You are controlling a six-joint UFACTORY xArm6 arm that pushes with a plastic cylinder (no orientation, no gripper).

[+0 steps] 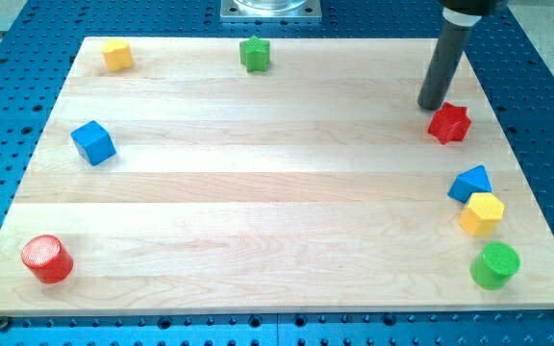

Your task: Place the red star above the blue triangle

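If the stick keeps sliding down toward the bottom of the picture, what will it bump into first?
Probably the red star. My tip sits just up and left of it, nearly touching, so it might only clip the star's left edge. Further down on that side is the blue triangle.

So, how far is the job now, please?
Mostly done by the look of it: the red star already sits toward the view's top from the blue triangle, slightly left of it, with a gap between them. In hand: my tip rests just at the star's upper left. Left: perhaps a small nudge rightward to line it up.
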